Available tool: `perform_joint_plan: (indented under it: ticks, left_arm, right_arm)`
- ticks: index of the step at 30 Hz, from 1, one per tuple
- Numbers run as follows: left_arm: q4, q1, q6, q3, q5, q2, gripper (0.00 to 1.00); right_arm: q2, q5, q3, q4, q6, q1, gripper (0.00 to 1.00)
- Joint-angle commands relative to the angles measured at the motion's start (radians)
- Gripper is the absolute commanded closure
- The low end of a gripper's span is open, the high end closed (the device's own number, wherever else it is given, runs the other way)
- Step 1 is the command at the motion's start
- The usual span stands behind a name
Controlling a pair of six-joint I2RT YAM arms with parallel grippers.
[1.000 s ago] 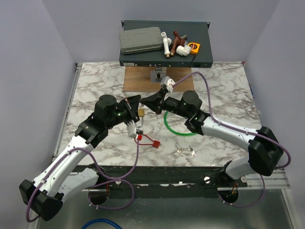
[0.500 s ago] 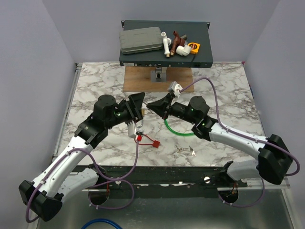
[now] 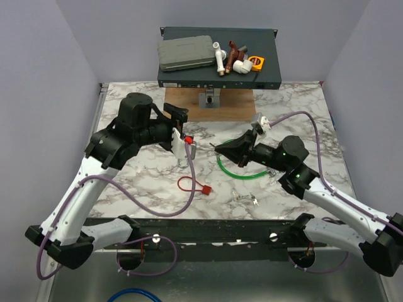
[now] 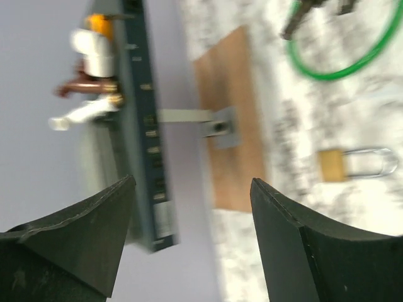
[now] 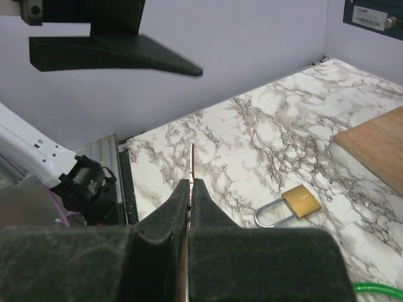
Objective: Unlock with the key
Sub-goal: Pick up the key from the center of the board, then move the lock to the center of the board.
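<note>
Lying ahead of the right gripper (image 5: 190, 185) and key (image 5: 191, 162) — padlock (image 5: 300, 201).

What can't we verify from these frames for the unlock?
- Padlock keyhole: not visible in the right wrist view; left wrist view is motion-blurred.
- Shackle, latched or released: looks latched in the right wrist view, but not confirmed.
- Key: seen edge-on, bow hidden inside the shut right hand.
- Loose keys: too small in the top view.
</note>
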Motion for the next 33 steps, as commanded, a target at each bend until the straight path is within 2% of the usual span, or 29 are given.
perform_joint_plan:
  ticks: [1,5,7,9,12,19,23,25,27,33]
  left_arm:
    - [-0.261,0.007,-0.408,0.079,0.135,0.147,0.27]
    - [-0.331,0.007,-0.519,0.201,0.174,0.317,0.21]
    - [-0.358,0.006,-0.524,0.245,0.203,0.395,0.14]
    - [-0.352,0.004,-0.513,0.261,0.23,0.46,0.13]
    - [-0.295,-0.022,-0.467,0.235,0.221,0.524,0.13]
    - [-0.109,-0.119,-0.335,0.156,0.116,0.654,0.17]
    - [-0.025,-0.14,-0.165,0.124,0.089,0.733,0.2]
    - [0.001,-0.139,-0.127,0.141,0.084,0.78,0.22]
    - [0.015,-0.139,-0.18,0.196,0.071,0.839,0.23]
    - [-0.051,-0.145,-0.565,0.496,-0.017,1.052,0.32]
  right_arm:
    - [-0.09,-0.077,-0.04,-0.086,0.097,-0.064,0.99]
    - [-0.136,-0.074,-0.045,-0.155,0.135,-0.122,0.99]
    - [-0.158,0.023,-0.042,-0.215,0.141,-0.132,0.99]
    - [-0.175,0.201,-0.026,-0.315,0.14,-0.133,0.99]
    - [-0.213,0.447,-0.001,-0.429,0.152,-0.134,0.99]
    - [-0.307,0.889,0.058,-0.624,0.257,-0.135,0.99]
    - [-0.296,0.991,0.097,-0.696,0.296,-0.135,0.99]
    - [-0.284,1.013,0.115,-0.711,0.296,-0.135,0.99]
    - [-0.278,1.013,0.121,-0.72,0.297,-0.134,0.99]
    - [-0.29,0.978,0.116,-0.72,0.293,-0.134,0.99]
